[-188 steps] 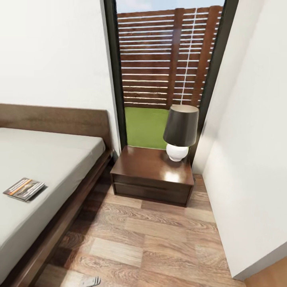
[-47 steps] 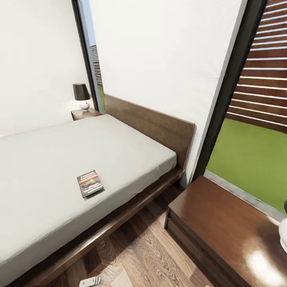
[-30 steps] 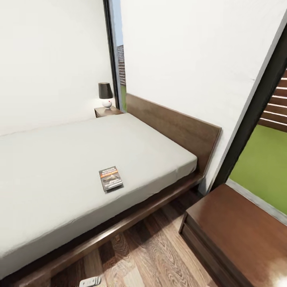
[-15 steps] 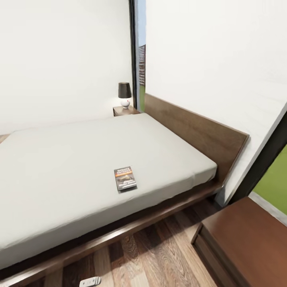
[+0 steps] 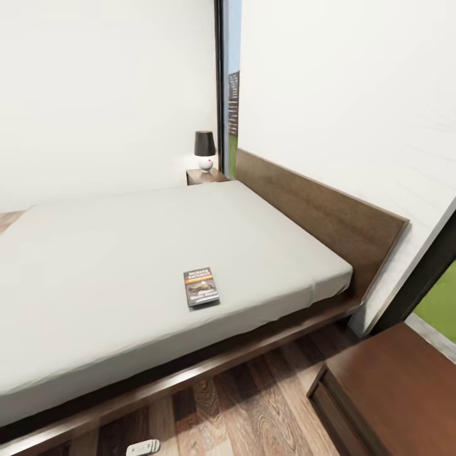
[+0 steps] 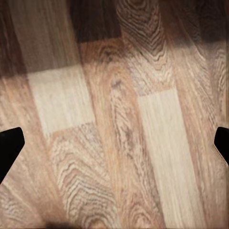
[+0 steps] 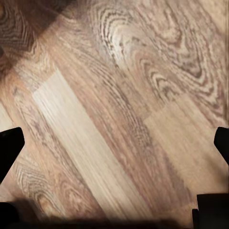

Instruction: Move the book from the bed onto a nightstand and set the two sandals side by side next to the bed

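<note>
The book (image 5: 201, 286), a small dark paperback with an orange band, lies flat on the off-white mattress of the bed (image 5: 114, 266), near its front edge. One nightstand (image 5: 392, 386) stands at the lower right by the headboard, and a second nightstand (image 5: 204, 177) is on the far side of the bed. The sandals are out of view. My left gripper (image 6: 114, 148) is open over bare wood floor, its dark fingertips (image 6: 9, 148) wide apart. My right gripper (image 7: 114, 148) is open the same way, fingertips (image 7: 9, 148) at the picture's sides, with nothing between them.
A dark-shaded lamp (image 5: 204, 151) sits on the far nightstand. The brown headboard (image 5: 316, 209) runs along the white wall. A tall black-framed window (image 5: 430, 278) stands at the right. Wood-plank floor (image 5: 253, 405) lies between the bed frame and the near nightstand.
The head view has swung left, so the bed and book sit more centrally and the near nightstand has slid to the lower right corner. The book itself has not moved.
</note>
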Controlling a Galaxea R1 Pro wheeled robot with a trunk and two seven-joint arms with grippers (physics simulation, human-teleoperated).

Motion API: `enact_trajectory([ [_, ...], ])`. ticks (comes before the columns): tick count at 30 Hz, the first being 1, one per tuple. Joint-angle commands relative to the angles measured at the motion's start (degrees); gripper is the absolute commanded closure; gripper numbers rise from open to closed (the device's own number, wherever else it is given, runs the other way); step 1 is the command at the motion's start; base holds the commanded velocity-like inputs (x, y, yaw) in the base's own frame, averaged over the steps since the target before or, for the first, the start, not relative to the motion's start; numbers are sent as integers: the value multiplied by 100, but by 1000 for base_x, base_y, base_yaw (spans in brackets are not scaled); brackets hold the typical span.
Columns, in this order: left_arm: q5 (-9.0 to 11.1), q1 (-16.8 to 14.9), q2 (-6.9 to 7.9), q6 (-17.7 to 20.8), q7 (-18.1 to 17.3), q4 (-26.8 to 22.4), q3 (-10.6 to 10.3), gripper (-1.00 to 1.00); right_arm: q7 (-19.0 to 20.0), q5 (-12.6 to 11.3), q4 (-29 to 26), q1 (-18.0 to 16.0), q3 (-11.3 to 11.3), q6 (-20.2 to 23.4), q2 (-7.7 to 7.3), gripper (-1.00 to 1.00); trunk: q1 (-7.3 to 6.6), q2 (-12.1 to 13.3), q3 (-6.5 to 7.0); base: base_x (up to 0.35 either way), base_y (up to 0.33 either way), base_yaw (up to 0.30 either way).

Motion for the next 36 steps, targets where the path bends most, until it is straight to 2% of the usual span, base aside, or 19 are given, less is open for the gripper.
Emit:
enact_trajectory([
  [1, 55, -4, 2, -2, -38, 9, 11, -100, 21, 19, 7, -5, -31, -16, -1, -100, 1, -2, -5, 164, -145, 2],
  [19, 55, -4, 2, -2, -38, 9, 11, -100, 24, 19, 7, -8, -31, -16, 0, -100, 1, -2, -5, 101, -88, 0],
  [36, 56, -4, 2, -2, -38, 9, 11, -100, 20, 19, 7, -7, -31, -16, 5, -100, 1, -2, -10, 9, -9, 6],
])
